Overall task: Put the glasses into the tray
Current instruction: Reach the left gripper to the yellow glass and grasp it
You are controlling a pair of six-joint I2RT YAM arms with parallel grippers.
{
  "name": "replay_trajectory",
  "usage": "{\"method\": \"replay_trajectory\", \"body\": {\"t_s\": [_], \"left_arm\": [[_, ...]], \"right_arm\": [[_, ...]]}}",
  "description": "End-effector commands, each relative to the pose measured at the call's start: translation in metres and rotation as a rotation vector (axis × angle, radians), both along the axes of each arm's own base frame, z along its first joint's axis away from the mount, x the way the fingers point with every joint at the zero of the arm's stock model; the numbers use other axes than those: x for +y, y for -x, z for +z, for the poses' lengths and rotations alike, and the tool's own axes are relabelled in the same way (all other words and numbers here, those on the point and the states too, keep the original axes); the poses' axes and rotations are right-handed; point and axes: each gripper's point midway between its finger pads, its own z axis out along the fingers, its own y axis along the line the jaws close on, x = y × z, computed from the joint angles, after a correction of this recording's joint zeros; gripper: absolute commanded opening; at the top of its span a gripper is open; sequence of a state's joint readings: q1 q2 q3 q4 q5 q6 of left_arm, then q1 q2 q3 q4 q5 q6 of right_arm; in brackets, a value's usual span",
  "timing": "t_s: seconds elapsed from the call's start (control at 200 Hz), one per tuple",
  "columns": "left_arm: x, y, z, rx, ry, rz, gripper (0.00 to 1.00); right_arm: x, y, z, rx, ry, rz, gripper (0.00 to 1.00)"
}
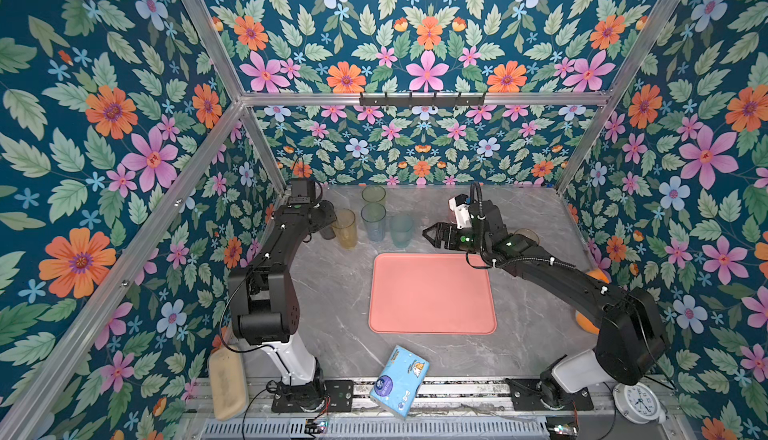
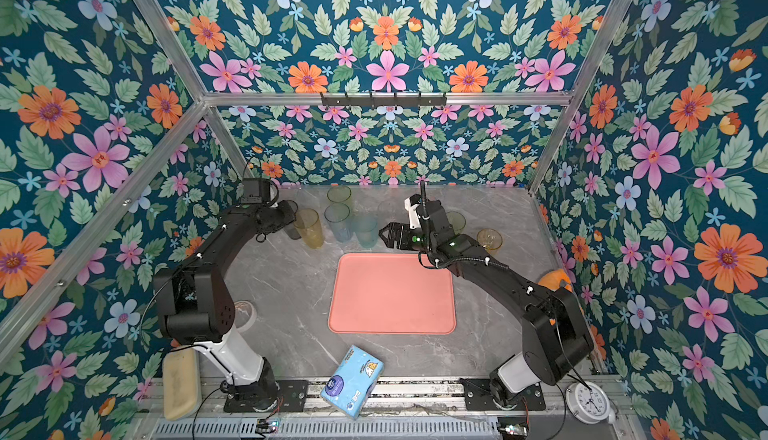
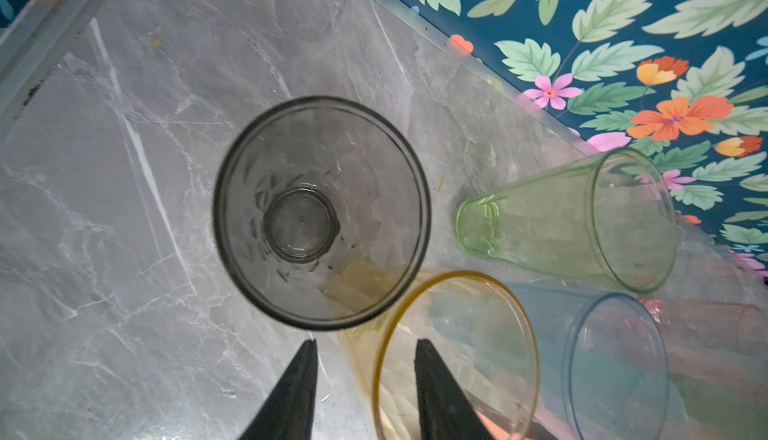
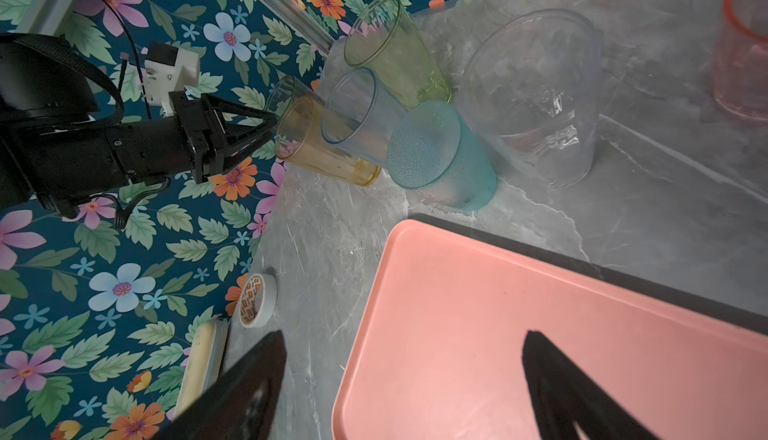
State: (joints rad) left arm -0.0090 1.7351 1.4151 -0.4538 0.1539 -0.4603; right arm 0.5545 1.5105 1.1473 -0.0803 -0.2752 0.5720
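Several glasses stand at the back left: a grey one [image 3: 320,213], an amber one [image 1: 345,228], green [image 1: 373,194], blue [image 1: 373,221] and teal [image 1: 401,230]. A clear one [image 4: 536,97] and a pink one [image 4: 744,42] stand further right, and a short amber one [image 2: 489,239] shows behind the right arm. My left gripper [image 3: 365,342] is open and straddles the amber glass's rim [image 3: 490,334], one finger inside and one outside, neither touching. The salmon tray [image 1: 432,292] lies mid-table with nothing in it. My right gripper [image 4: 404,336] hangs wide open near the middle of the tray's far edge.
A blue tissue pack [image 1: 401,379] lies at the front edge. A tape roll [image 4: 257,300] and a beige box [image 1: 226,384] sit by the left arm's base. An orange object [image 1: 598,275] and a white clock [image 1: 638,402] are at the right. Floral walls close in three sides.
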Motion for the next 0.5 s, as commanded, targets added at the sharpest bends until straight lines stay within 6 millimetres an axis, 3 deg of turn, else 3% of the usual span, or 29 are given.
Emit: {"method": "replay_trajectory", "body": {"t_s": [0.0,0.185,0.495], "left_arm": [[-0.006,0.004,-0.005,0.033,-0.028,-0.036,0.42],[-0.011,0.004,-0.013,0.061,-0.053,-0.05,0.39],[-0.009,0.005,-0.022,0.093,-0.085,-0.055,0.21]], "right_arm": [[-0.003,-0.002,0.0,-0.015,0.025,-0.01,0.9],[-0.004,-0.002,0.001,-0.021,0.033,-0.009,0.9],[-0.005,-0.001,-0.001,-0.017,0.043,-0.011,0.9]]}}
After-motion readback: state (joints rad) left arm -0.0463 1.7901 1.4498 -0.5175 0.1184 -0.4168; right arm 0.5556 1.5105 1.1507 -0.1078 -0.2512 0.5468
